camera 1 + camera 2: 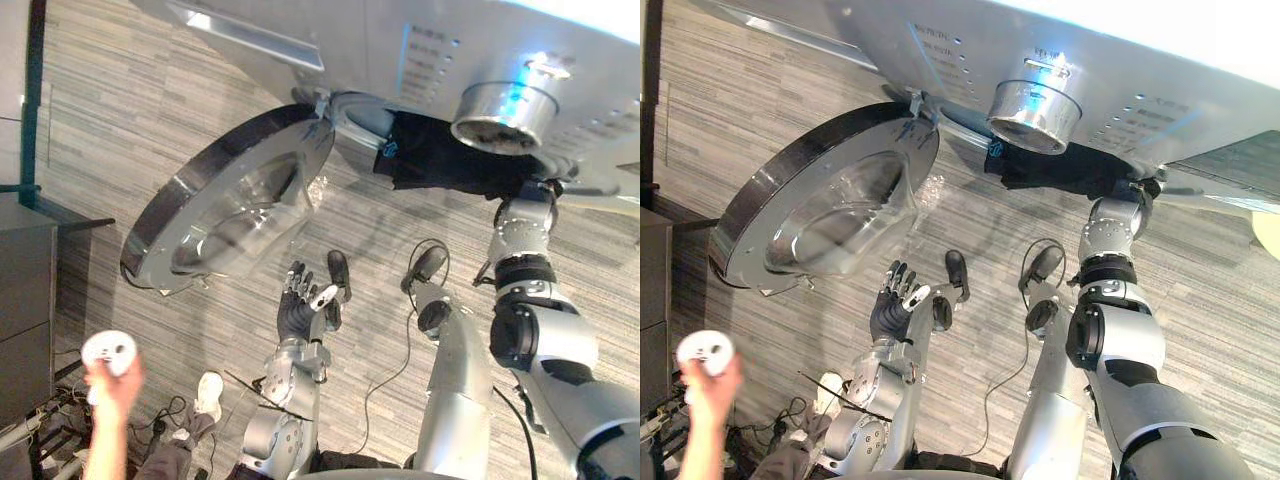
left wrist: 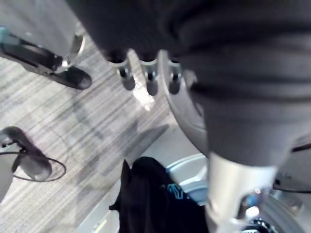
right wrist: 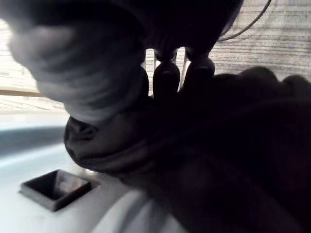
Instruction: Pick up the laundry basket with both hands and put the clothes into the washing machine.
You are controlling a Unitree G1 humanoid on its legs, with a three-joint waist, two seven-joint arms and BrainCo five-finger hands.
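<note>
Dark clothes (image 1: 450, 160) hang out of the washing machine's (image 1: 450, 50) round opening, just under its silver knob (image 1: 503, 115). The glass door (image 1: 230, 195) stands swung wide to the left. My right arm reaches up into that opening, and my right hand (image 3: 165, 77) lies against the dark cloth (image 3: 233, 145), sunk in its folds. My left hand (image 1: 300, 312) hovers open in the air below the door, palm toward the machine and holding nothing. Past its straight fingers (image 2: 146, 77), the left wrist view shows the same dark clothes (image 2: 150, 199).
A person's hand (image 1: 110, 385) holds a white controller (image 1: 108, 352) at the lower left, with a white shoe (image 1: 208, 392) nearby. A dark cabinet (image 1: 25, 300) stands at the left edge. Striped grey floor (image 1: 130, 120) lies around the machine.
</note>
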